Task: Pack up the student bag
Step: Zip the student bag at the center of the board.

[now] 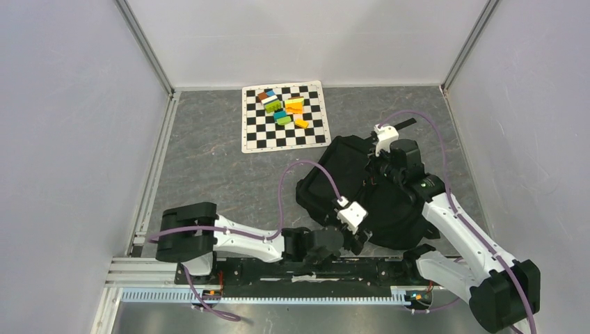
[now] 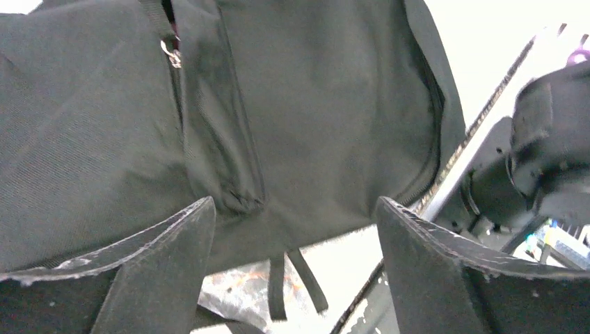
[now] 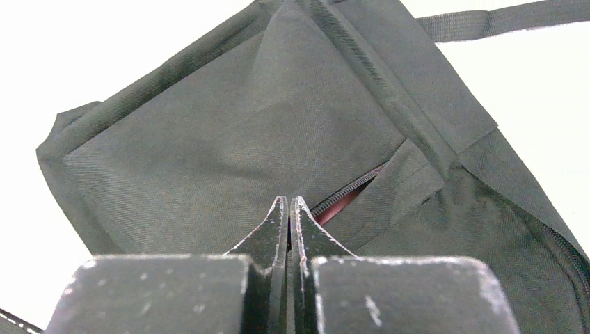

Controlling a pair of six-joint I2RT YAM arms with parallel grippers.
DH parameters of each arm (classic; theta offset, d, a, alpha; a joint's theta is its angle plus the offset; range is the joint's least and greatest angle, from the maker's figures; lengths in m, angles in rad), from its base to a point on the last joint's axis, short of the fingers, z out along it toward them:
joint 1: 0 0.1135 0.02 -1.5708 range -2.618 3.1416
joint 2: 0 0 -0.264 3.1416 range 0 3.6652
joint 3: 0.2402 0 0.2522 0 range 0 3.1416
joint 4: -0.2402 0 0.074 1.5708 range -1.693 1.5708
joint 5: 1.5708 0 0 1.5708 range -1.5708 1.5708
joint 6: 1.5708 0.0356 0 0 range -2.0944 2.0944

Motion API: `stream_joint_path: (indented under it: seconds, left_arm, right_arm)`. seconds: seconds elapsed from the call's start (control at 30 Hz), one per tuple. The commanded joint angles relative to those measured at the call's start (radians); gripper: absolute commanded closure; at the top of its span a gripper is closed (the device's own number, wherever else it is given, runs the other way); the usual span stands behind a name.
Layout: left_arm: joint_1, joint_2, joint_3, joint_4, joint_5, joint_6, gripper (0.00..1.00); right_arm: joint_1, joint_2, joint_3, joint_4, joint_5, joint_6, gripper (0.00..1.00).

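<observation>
Student bag (image 1: pixel 389 212) lies flat, long axis slanting toward near right

The black fabric student bag (image 1: pixel 323 189) lies slumped flat on the table (image 1: pixel 209 174) (one zip (image 3: pixel 348 191) gaping slightly).

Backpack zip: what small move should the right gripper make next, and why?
Probably draw the right gripper along the zip to widen it. The gripper is shut at the zip, which shows a narrow reddish gap on the backpack; the left gripper is open.
</observation>
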Motion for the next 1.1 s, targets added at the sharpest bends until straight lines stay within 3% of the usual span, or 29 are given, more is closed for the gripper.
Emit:
stream_joint_path:
  seconds: [0.0,0.2,0.4,0.5,0.63,0.87,0.93,1.07]
  left_arm:
    - [0.074,-0.011,0.064,-0.039,0.017,0.022,0.06]
    - [0.148,0.048,0.124,0.010,0.032,0.091,0.02]
    - [0.159,0.149,0.180,0.100,0.004,0.169,0.13]
    - [0.161,0.208,0.210,0.118,-0.056,0.214,0.23]
    - [0.161,0.265,0.224,0.192,-0.167,0.312,0.49]
    - [0.158,0.270,0.185,0.201,-0.174,0.330,0.91]
    - [0.152,0.244,0.137,0.219,-0.175,0.315,0.97]
    - [0.149,0.194,0.069,0.206,-0.149,0.276,0.98]
  right_arm:
    - [-0.006,-0.036,0.003,0.095,-0.010,0.002,1.00]
    - [-0.006,-0.051,-0.013,0.094,-0.016,0.010,1.00]
    - [-0.006,-0.071,-0.017,0.087,-0.023,0.009,1.00]
    - [-0.006,-0.078,-0.016,0.081,-0.024,0.006,1.00]
    - [-0.006,-0.082,-0.020,0.073,-0.036,0.005,1.00]
    - [-0.006,-0.106,-0.032,0.113,-0.057,0.043,1.00]
    - [-0.005,-0.104,-0.034,0.123,-0.019,0.047,1.00]
    - [-0.006,-0.102,-0.039,0.146,0.096,0.032,1.00]
